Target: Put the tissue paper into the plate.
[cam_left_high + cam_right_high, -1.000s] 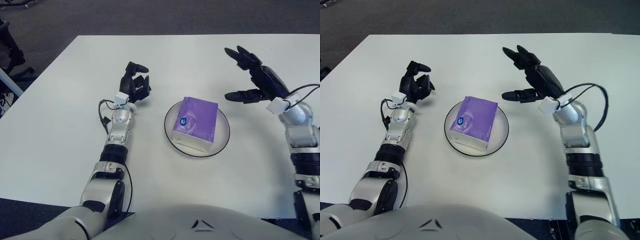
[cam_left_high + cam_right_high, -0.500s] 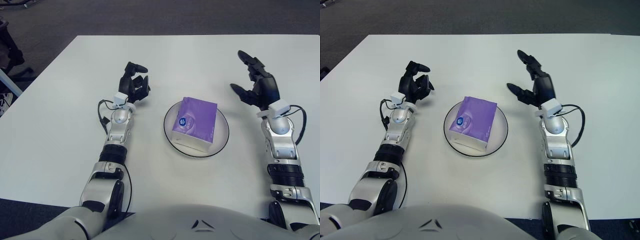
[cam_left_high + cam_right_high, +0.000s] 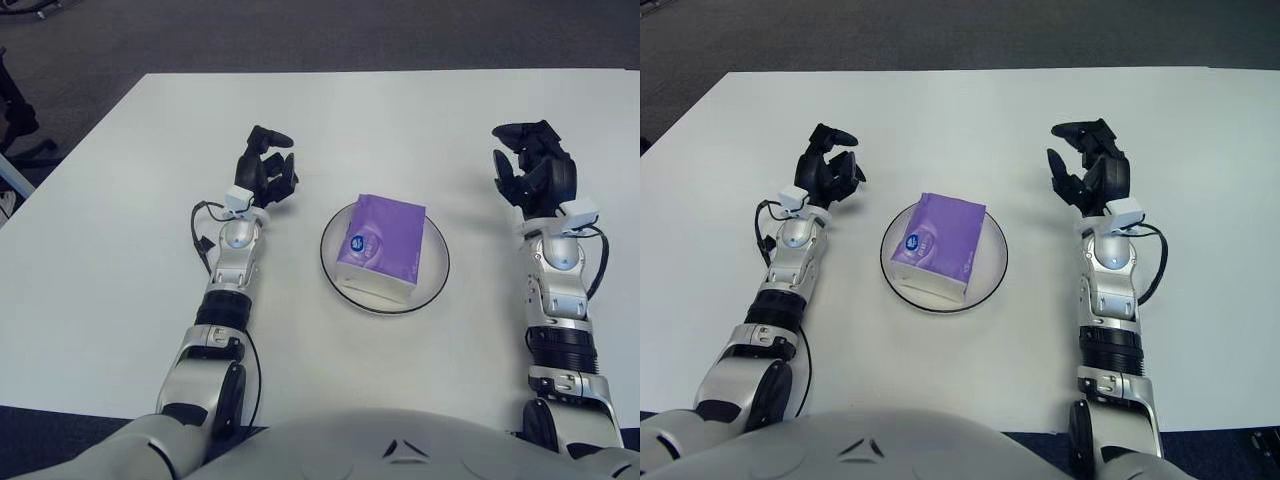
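Note:
A purple tissue pack (image 3: 381, 247) lies inside a white plate with a dark rim (image 3: 436, 274) at the middle of the white table. My right hand (image 3: 532, 167) is raised to the right of the plate, apart from it, fingers loosely curled and holding nothing. My left hand (image 3: 266, 168) is held just above the table to the left of the plate, fingers relaxed and empty.
The white table (image 3: 120, 260) spreads wide around the plate. Dark floor lies beyond its far edge (image 3: 300, 30). My torso fills the bottom of the view (image 3: 400, 445).
My right hand has drawn back to the right of the plate and its fingers have curled in from a wide spread. The left hand and the tissue pack have stayed put.

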Controlling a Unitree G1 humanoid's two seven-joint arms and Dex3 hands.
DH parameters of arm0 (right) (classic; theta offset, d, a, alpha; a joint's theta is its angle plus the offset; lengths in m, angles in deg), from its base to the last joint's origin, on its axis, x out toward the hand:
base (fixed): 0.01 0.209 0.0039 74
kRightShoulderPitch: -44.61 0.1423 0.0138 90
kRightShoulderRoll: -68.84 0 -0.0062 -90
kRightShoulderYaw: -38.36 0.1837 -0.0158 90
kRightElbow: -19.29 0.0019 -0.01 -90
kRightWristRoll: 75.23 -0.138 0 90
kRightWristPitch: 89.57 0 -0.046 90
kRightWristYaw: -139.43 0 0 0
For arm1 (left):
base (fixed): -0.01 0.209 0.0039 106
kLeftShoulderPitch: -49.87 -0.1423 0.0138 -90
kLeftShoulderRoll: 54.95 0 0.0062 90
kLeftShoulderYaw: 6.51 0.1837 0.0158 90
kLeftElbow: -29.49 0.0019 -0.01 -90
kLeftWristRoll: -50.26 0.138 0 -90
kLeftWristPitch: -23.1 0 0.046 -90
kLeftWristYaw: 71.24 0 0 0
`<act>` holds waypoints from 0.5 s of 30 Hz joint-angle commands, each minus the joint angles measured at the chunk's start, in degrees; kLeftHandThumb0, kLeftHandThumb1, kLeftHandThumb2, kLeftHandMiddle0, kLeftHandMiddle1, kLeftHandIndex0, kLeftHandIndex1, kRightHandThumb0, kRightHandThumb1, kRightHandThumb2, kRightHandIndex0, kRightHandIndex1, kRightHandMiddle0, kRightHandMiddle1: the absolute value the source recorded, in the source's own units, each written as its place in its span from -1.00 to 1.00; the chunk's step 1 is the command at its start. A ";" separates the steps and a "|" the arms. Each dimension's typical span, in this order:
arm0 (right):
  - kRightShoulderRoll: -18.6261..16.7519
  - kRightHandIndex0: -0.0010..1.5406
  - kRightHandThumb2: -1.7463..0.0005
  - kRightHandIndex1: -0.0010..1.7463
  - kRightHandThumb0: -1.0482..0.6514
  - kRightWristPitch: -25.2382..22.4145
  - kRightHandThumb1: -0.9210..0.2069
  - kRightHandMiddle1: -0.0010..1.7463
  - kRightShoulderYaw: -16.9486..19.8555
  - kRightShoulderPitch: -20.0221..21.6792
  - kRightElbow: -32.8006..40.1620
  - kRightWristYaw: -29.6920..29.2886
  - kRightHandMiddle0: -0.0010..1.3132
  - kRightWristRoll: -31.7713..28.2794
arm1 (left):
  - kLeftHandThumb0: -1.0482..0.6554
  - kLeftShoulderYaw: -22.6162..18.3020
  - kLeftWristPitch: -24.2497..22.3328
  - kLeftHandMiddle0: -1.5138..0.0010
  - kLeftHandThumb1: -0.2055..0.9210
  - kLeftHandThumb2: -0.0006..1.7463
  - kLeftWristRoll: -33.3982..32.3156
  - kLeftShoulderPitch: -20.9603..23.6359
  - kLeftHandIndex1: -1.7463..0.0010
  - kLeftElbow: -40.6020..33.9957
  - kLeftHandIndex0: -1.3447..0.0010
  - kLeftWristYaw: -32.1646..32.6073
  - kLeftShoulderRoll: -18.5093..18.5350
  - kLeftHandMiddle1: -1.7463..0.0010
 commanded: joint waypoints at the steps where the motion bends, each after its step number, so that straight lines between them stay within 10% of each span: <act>1: -3.72 -0.40 -0.17 0.96 0.23 0.70 -0.19 0.64 0.03 -1.12 -0.60 -0.44 -0.14 -1.12 | -0.20 0.75 -0.25 -0.10 0.69 -0.14 -0.02 -7.54 -1.00 2.99 0.54 0.10 -2.44 -1.00; 15: -4.05 -0.41 -0.27 1.00 0.23 -4.48 -0.15 0.80 -0.01 -2.69 -2.22 -0.41 -0.27 -2.69 | -0.20 1.10 -0.26 -0.10 0.69 -0.14 0.07 -8.01 -1.00 2.45 0.54 0.39 -2.55 -1.00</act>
